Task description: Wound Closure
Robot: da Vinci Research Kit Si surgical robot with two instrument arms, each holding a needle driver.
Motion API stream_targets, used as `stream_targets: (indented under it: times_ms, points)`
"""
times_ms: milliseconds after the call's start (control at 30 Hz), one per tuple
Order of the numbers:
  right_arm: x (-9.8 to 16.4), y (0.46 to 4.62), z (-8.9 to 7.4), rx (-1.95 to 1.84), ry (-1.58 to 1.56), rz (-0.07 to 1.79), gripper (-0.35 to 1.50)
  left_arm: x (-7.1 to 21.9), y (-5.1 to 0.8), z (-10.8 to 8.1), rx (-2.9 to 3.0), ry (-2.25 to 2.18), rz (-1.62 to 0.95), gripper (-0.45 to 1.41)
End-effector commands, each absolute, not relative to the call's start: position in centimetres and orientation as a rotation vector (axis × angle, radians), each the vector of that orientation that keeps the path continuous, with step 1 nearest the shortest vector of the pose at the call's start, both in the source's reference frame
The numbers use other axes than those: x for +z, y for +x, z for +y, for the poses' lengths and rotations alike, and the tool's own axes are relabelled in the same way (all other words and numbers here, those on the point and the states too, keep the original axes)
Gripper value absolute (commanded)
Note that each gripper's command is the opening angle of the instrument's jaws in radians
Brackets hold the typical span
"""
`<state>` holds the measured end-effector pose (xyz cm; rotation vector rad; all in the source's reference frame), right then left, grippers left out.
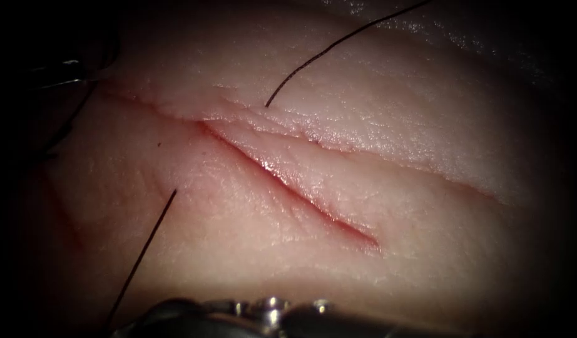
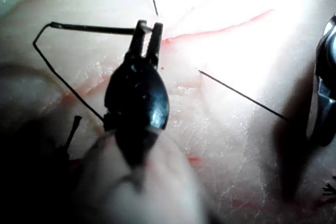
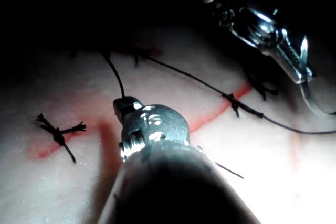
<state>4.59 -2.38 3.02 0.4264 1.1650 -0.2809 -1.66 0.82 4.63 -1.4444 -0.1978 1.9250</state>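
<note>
Needle (image 2: 89, 28) held near one end in the closed jaws of the left tool (image 2: 147, 30), lying flat above the tissue (image 1: 388, 206), not in it. Thread (image 1: 338, 45) enters on both sides of the cut (image 1: 288, 181). Right tool (image 3: 126, 106) sits low; whether its jaws grip anything cannot be told. Knots (image 3: 58, 132) lie along the cut.
</note>
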Motion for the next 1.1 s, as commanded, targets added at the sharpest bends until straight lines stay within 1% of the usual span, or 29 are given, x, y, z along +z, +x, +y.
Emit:
stream_targets:
  times_ms: [33, 133, 233, 267, 300, 333, 367, 433, 500, 600, 700, 800, 1100]
  points:
    - [3.0, 4.69, -2.4, -0.29, 0.447, 1.172, -0.35, 4.7, -1.71, 0.8, 1.925, -1.445, -0.2, -0.45]
    - [2.9, 4.72, -2.5, -0.307, 0.488, 1.187, -0.35, 4.7, -1.71, 0.8, 1.925, -1.445, -0.2, -0.45]
    - [2.9, 4.77, -2.5, -0.277, 0.458, 1.245, -0.35, 4.7, -1.71, 0.8, 1.925, -1.445, -0.2, -0.45]
    - [2.9, 4.79, -2.4, -0.248, 0.443, 1.253, -0.15, 4.7, -1.71, 0.8, 1.925, -1.445, -0.2, -0.45]
    - [2.9, 4.79, -2.2, -0.193, 0.397, 1.267, 0.94, 4.7, -1.71, 0.8, 1.925, -1.445, -0.2, -0.45]
    - [2.9, 4.78, -2.1, -0.165, 0.377, 1.27, 1.14, 4.7, -1.71, 0.8, 1.925, -1.445, -0.2, -0.45]
    - [2.9, 4.75, -2.0, -0.13, 0.354, 1.274, 1.28, 4.7, -1.71, 0.8, 1.925, -1.445, -0.2, -0.45]
    - [2.9, 4.66, -1.9, -0.085, 0.327, 1.278, 1.36, 4.7, -1.71, 0.8, 1.925, -1.445, -0.201, -0.45]
    - [3.0, 4.43, -1.6, 0.0, 0.266, 1.256, 1.43, 4.7, -1.71, 0.8, 1.925, -1.445, -0.2, -0.45]
    - [3.3, 4.19, -1.3, 0.046, 0.198, 1.225, 1.41, 4.7, -1.71, 0.8, 1.925, -1.445, -0.2, -0.45]
    - [3.5, 4.1, -1.3, 0.073, 0.155, 1.191, 1.41, 4.7, -1.71, 0.8, 1.925, -1.445, -0.2, -0.45]
    - [3.7, 4.11, -1.3, 0.068, 0.138, 1.164, 1.43, 4.7, -1.72, 0.8, 1.925, -1.445, -0.198, -0.45]
    - [4.4, 4.34, -1.4, 0.022, 0.107, 1.1, 1.41, 4.7, -1.73, 0.8, 1.925, -1.445, -0.197, -0.45]
